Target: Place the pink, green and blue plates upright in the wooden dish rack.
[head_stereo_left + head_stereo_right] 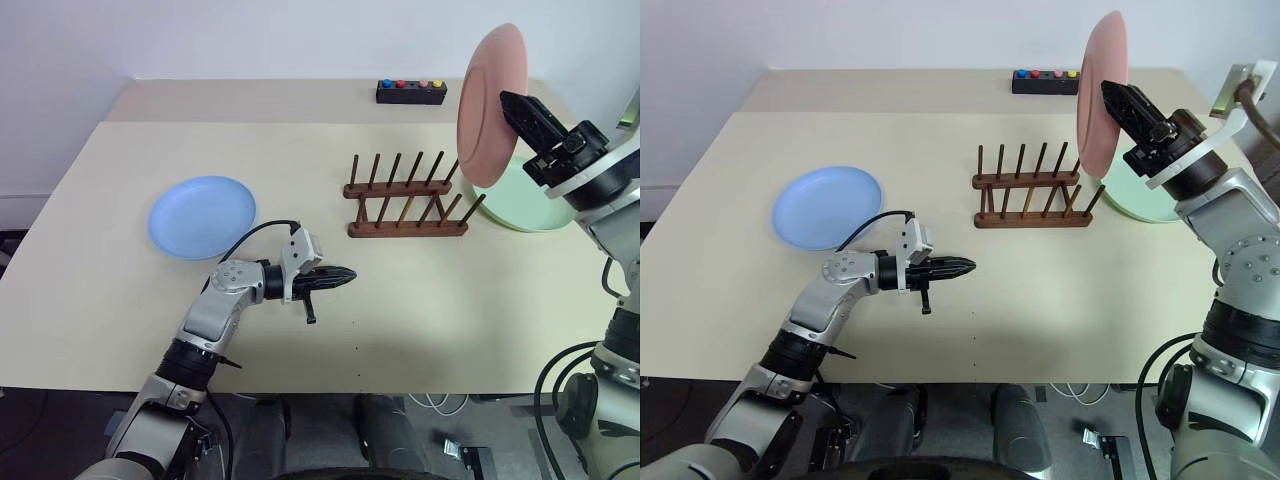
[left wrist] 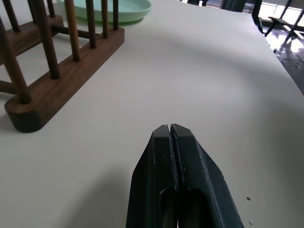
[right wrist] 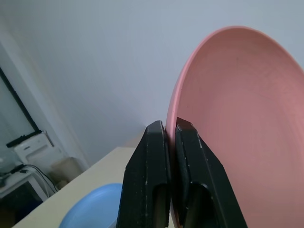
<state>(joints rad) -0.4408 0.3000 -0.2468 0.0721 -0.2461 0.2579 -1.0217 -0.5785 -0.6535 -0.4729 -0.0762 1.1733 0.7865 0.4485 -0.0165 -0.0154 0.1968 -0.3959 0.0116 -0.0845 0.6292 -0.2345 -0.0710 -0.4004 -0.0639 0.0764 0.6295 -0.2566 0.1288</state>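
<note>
No readable writing or brand marks appear on any item. The right gripper [image 1: 1110, 95] grasps the pink plate [image 1: 492, 100] by its rim, jaws clenched on it, holding it upright in the air above the right end of the wooden dish rack [image 1: 405, 198]. The rack stands empty at tabletop [image 1: 450, 300] centre. The green plate [image 1: 525, 205] lies flat just right of the rack, partly behind the pink plate. The blue plate [image 1: 203, 216] lies flat at left. The left gripper [image 1: 345, 276] hovers near the tabletop, jaws clenched on nothing. A black box [image 1: 411, 92] with 4 coloured buttons sits at the far edge. The right wrist view shows the rim between the jaws; the left wrist view shows the rack's rails and pegs close up.
</note>
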